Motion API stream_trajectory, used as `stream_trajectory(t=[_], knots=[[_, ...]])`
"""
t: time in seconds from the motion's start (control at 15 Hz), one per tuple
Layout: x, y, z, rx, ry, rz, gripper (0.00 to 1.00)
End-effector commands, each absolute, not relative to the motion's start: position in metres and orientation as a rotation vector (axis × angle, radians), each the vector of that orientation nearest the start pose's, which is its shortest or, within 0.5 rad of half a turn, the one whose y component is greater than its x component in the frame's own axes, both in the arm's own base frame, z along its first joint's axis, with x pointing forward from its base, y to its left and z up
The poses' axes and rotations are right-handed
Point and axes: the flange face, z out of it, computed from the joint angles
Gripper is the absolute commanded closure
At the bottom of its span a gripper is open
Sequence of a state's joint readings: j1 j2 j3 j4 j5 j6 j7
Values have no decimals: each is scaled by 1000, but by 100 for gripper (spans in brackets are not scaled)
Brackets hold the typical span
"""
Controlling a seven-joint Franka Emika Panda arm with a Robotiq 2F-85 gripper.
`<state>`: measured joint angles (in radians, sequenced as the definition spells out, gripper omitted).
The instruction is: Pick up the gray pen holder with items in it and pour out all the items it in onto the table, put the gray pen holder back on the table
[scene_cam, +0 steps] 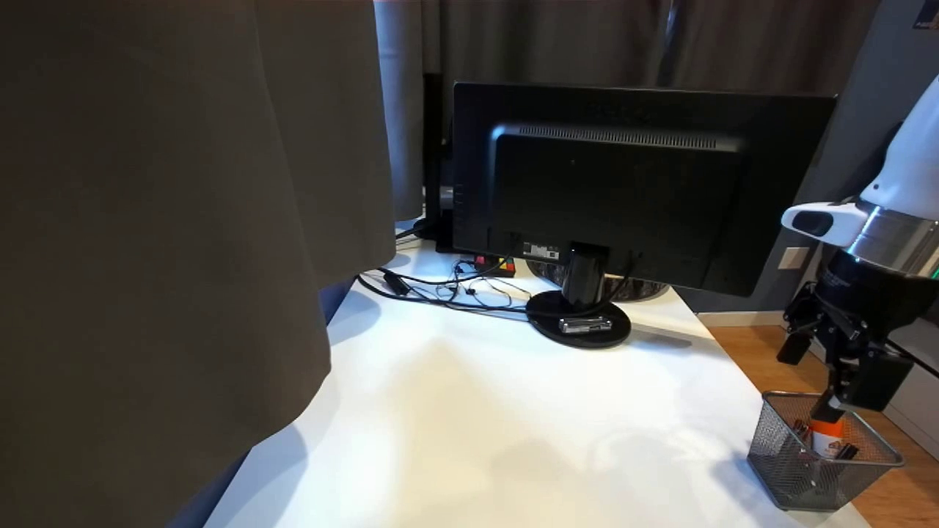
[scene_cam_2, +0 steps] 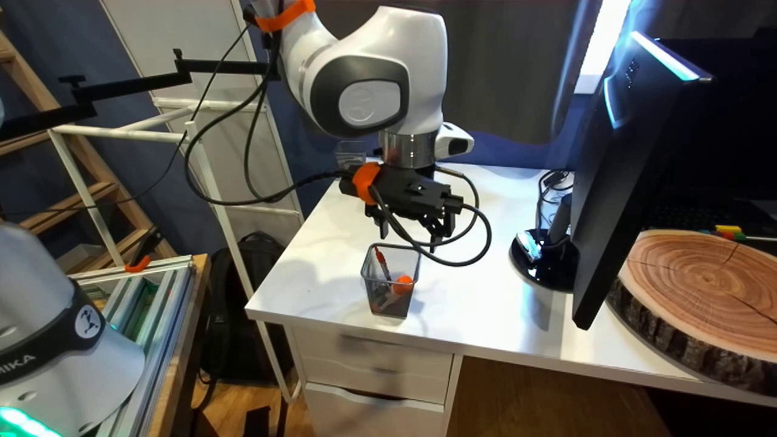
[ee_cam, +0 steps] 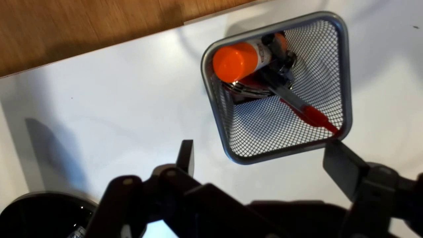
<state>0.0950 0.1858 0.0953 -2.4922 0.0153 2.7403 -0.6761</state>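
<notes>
The gray pen holder [scene_cam: 788, 477] stands upright on the white table [scene_cam: 455, 396], near its edge. It also shows in the exterior view [scene_cam_2: 388, 308] and the wrist view [ee_cam: 344, 76]. Inside it lie a white tube with an orange cap [ee_cam: 234, 62], a red-tipped pen [ee_cam: 314, 115] leaning on a corner, and several dark small items. My gripper [ee_cam: 264, 162] is open and empty, its fingers wide apart. It hovers above the holder, offset toward one side of the rim, in both exterior views [scene_cam: 810, 378] [scene_cam_2: 408, 235]. The right finger overlaps a rim corner in the wrist view; contact cannot be told.
A black monitor [scene_cam: 623, 191] stands on the table on a round base [scene_cam: 543, 323] with a small metallic object on it. Black cables [scene_cam: 440, 293] lie behind. A round wood slab [scene_cam_2: 704, 273] lies beyond the monitor. A gray curtain [scene_cam: 169, 220] hangs beside the table.
</notes>
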Motion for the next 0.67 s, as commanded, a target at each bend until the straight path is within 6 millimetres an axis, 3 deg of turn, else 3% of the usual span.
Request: stream_trajectory(t=[0.0,0.47,0.6], knots=[[471,92,220,-2853,-1288,-103,0],[482,67,194,-2814,-1265,-143,0],[487,70,190,-2764,-1180,-224,10]])
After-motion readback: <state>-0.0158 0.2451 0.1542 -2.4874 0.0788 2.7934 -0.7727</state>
